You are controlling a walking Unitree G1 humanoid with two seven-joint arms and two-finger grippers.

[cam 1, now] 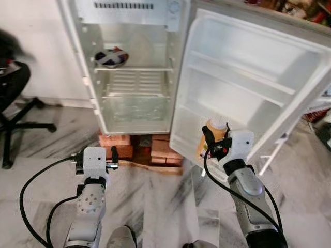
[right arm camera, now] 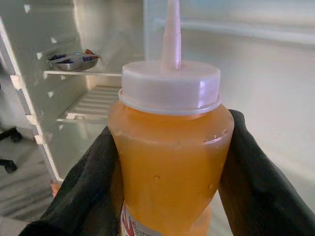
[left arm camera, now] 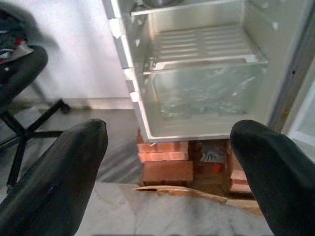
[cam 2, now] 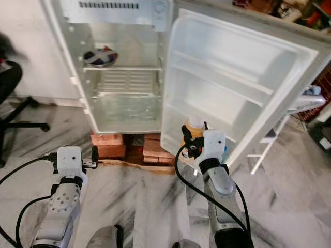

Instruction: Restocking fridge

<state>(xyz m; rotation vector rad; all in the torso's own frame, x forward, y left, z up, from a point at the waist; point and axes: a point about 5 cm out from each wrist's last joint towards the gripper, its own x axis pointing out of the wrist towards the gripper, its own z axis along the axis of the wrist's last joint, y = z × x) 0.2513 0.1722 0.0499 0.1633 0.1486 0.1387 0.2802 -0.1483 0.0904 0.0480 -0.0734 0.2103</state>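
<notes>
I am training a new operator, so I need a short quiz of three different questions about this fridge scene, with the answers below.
1. True or false: the right gripper is shut on the orange sauce bottle.
2. Multiple choice: where is the bowl? A) on the upper shelf inside the fridge B) in a shelf of the open fridge door C) on the floor
3. Fill in: the fridge stands on a stack of ____.

Key:
1. True. Both black fingers press the bottle's sides, in front of the open door.
2. A.
3. Bricks. The left gripper, open and holding nothing, is low in front of them.
</notes>
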